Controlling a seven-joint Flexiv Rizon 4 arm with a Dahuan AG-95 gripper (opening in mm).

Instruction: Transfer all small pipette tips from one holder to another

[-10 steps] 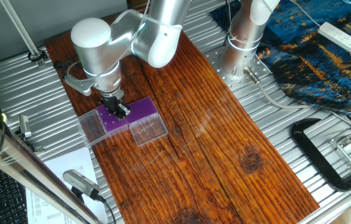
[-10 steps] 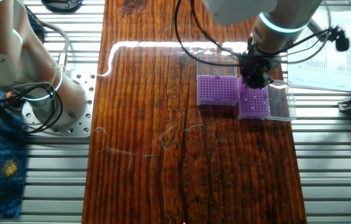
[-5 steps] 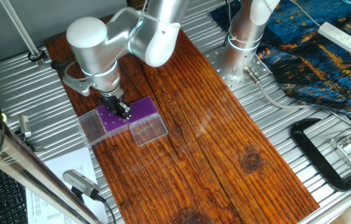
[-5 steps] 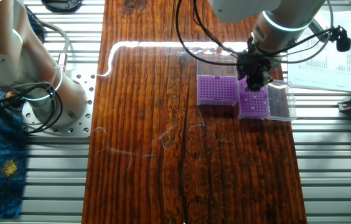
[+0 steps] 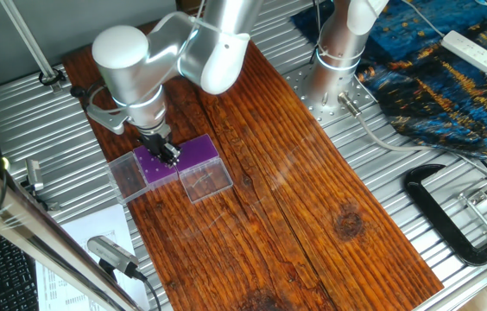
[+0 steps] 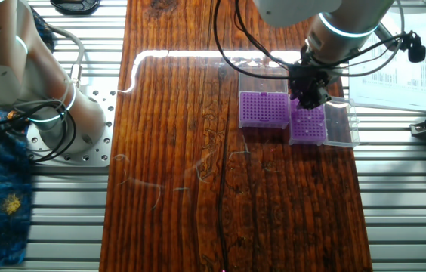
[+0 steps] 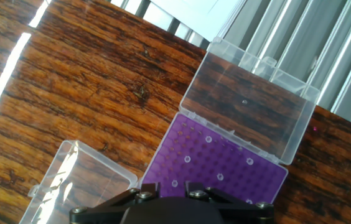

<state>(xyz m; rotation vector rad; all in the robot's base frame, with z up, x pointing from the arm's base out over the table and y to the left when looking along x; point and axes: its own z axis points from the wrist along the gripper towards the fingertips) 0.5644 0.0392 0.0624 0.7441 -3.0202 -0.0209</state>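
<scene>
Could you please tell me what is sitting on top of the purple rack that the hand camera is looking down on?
A few small pipette tips show as pale rings scattered over the purple rack; most holes look empty. Its clear lid lies open beside it. The gripper body covers the rack's near edge, so tips there cannot be seen.

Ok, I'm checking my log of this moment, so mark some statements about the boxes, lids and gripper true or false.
1. Both purple boxes have their clear lids open. True: the box under the gripper and the other box both show bare purple tops.
2. The gripper is over the board's bare middle. False: it is above the box nearer the paper sheets.
3. A few pale tips sit in the box seen by the hand camera. True.
4. The two boxes stand at opposite ends of the board. False: they sit side by side.
5. A black clamp lies off the board. True.
</scene>
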